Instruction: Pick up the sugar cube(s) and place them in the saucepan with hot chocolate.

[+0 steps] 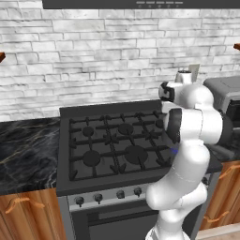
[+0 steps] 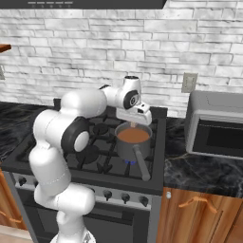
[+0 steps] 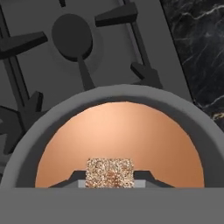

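Sugar cube (image 3: 110, 172), speckled tan and brown, sits clamped between the two dark fingertips (image 3: 70, 179) of the end effector (image 3: 110, 180), which is closed on it from either side. In the hand view the cube hangs directly over the reddish-brown liquid of the saucepan (image 3: 26, 144), well inside the ring of the grey rim and closer to the far side of that rim than to the near side. Whether the cube touches the liquid surface cannot be told.

From the right base view, the saucepan (image 2: 124, 148) stands on the stove (image 2: 156, 176), on the right-hand burner nearest the front edge, with its long grey handle (image 2: 141, 163) pointing toward the front of the stove. A small blue flame shows under the saucepan. The end effector (image 2: 134, 124) points down just above the saucepan's rim, with a small tan bit visible at its tip, and the white arm (image 2: 88, 105) reaches across the stove from the left of the saucepan.

Beyond the saucepan in the hand view lies another burner (image 3: 72, 36) with its dark grate bars. To the right of the stove, dark marbled bench (image 2: 201, 173) carries a grey microwave (image 2: 216, 126). Behind the stove rises a white brick wall (image 2: 95, 47).
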